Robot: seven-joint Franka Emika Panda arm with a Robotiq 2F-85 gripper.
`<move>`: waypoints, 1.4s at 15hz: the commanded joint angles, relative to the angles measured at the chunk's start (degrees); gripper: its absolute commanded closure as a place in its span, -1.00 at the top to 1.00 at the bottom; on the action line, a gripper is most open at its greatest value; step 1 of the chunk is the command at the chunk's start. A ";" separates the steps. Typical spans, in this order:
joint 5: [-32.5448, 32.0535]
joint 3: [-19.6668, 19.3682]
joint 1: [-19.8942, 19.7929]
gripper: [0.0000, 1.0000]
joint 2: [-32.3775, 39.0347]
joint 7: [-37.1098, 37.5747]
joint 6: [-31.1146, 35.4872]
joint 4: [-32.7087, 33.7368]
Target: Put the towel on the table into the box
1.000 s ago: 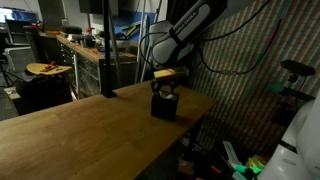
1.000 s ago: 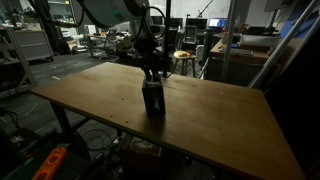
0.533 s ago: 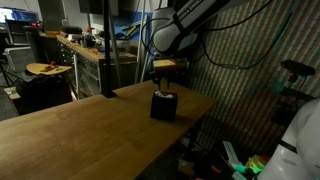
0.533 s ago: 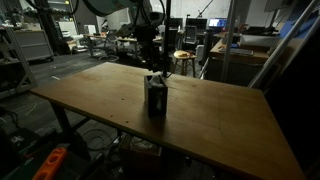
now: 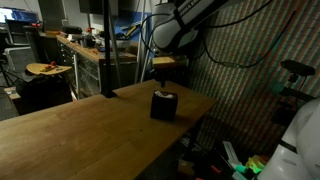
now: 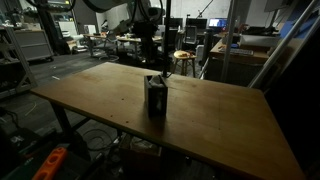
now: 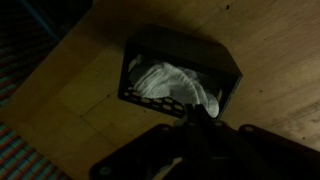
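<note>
A small black box [image 5: 163, 106] stands upright on the wooden table [image 5: 90, 130], near its far edge. The same box [image 6: 154, 98] sits at mid-table from the opposite side. The white towel [image 7: 170, 82] lies crumpled inside the box [image 7: 228, 72], seen from above in the wrist view. A bit of it shows at the box top [image 5: 165, 94]. My gripper [image 7: 195, 110] hangs a short way above the box, fingers pressed together with nothing between them. In both exterior views the gripper [image 5: 165, 72] [image 6: 150, 58] is clear of the box.
The table [image 6: 220, 115] carries only the box. Its edge drops off just beyond the box beside a patterned wall [image 5: 250, 60]. A black post [image 5: 108, 50] rises behind the table. Workbenches and clutter [image 6: 60, 40] fill the background.
The gripper has risen from the box mouth and its fingers have closed. The towel stays in the box.
</note>
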 commanded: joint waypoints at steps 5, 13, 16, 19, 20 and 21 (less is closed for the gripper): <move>-0.23 -0.31 -1.91 -0.93 2.73 0.53 3.56 -0.03; 4.76 -2.26 -3.68 -0.94 9.41 -1.43 9.85 0.29; 9.91 -1.87 -3.37 -0.94 11.99 -2.97 10.95 0.20; 14.02 -1.53 -2.90 -0.93 14.27 -4.45 11.65 0.41; 15.35 -1.36 -2.81 -0.93 14.96 -5.12 11.84 0.47; 16.45 -1.26 -2.74 -0.94 15.40 -5.75 11.95 0.55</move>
